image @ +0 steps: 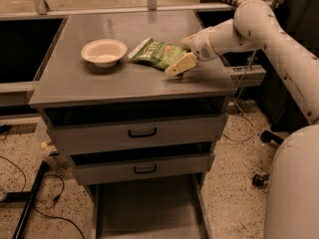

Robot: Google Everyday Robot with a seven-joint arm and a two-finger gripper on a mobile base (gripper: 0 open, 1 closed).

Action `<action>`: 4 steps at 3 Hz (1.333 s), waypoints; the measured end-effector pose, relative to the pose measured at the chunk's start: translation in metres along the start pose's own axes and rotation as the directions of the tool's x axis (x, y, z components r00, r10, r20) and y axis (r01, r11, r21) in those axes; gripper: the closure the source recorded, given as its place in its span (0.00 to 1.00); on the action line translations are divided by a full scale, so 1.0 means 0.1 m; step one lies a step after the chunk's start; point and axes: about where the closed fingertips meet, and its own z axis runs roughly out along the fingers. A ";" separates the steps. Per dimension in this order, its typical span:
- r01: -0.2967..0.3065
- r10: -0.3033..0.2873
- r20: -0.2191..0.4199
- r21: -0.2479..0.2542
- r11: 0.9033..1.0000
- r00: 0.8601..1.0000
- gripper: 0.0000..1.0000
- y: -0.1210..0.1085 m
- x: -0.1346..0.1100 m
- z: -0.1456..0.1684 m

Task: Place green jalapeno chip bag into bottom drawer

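Observation:
The green jalapeno chip bag (153,52) lies flat on the grey cabinet top (99,81), just right of the white bowl (103,52). My gripper (183,52) reaches in from the right, low over the top at the bag's right end. It is open, with one cream finger (179,64) on the near side of the bag's end and the other on the far side. The bag rests on the surface. The bottom drawer (144,208) is pulled out at the foot of the cabinet, a shallow tray with nothing in it.
Two drawers with black handles (142,133) are above the tray; both are closed. My white arm (279,39) spans the right side. Dark bins flank the cabinet on the left (20,49) and right. Cables (30,203) lie on the speckled floor at left.

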 end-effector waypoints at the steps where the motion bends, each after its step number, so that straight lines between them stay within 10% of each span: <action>1: 0.000 0.000 0.000 0.000 1.000 1.000 0.42 0.00 0.00 0.00; 4: 0.000 0.000 0.000 -0.001 1.000 1.000 1.00 0.01 0.00 0.01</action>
